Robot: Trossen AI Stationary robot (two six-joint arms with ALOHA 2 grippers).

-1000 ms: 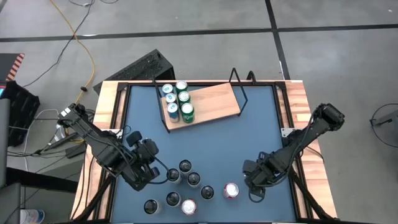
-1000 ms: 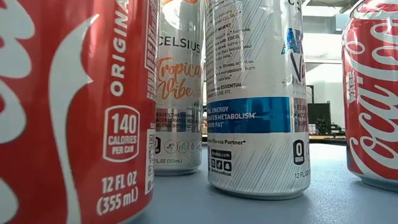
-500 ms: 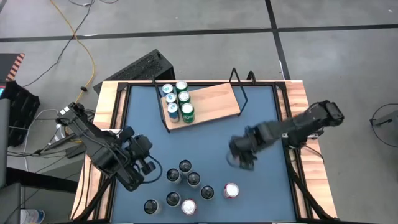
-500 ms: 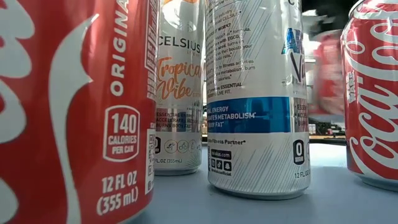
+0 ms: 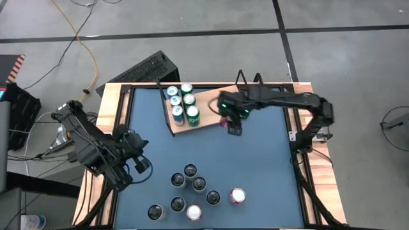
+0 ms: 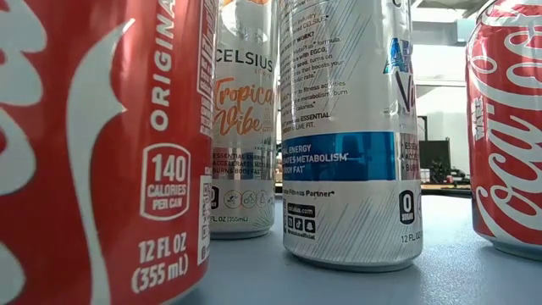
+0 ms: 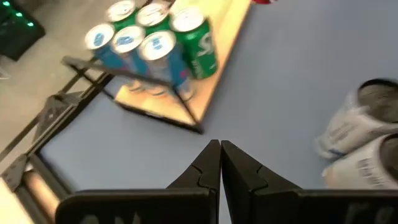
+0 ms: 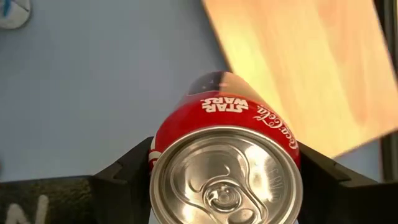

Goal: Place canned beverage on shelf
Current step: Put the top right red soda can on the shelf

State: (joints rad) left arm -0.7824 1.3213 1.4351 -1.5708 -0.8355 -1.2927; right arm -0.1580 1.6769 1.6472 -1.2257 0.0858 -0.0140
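My right gripper (image 5: 230,121) holds a red cola can (image 8: 227,168) over the near edge of the shelf (image 5: 217,105), a light-wood board in a black wire frame at the table's far side. Several green and blue cans (image 5: 181,104) stand on the shelf's left end. Near the left edge my left gripper (image 5: 137,160) is shut on nothing (image 7: 221,155). Several loose cans (image 5: 192,188) stand near the front edge, and the low view shows them close up (image 6: 347,127). My right gripper pinches the red can by its two opposite side walls (image 8: 163,155), close under the top rim, one dark finger (image 8: 124,171) on each side. The fingers come from above, pointing steeply down. The can hangs upright, lifted clear above the table and the board's near edge (image 8: 273,118).
A red-topped can (image 5: 238,195) stands alone at the right of the loose cluster. The shelf's right half (image 5: 227,102) is bare wood. Black wire uprights (image 5: 246,83) rise at the shelf's right end. Wooden rails (image 5: 307,128) frame the blue tabletop (image 5: 255,160).
My right gripper has swung from the near right of the table toward the far edge and left, rising, carrying the red can to the shelf's near edge. My left gripper has drawn back from the loose cans toward the table's left edge, staying shut.
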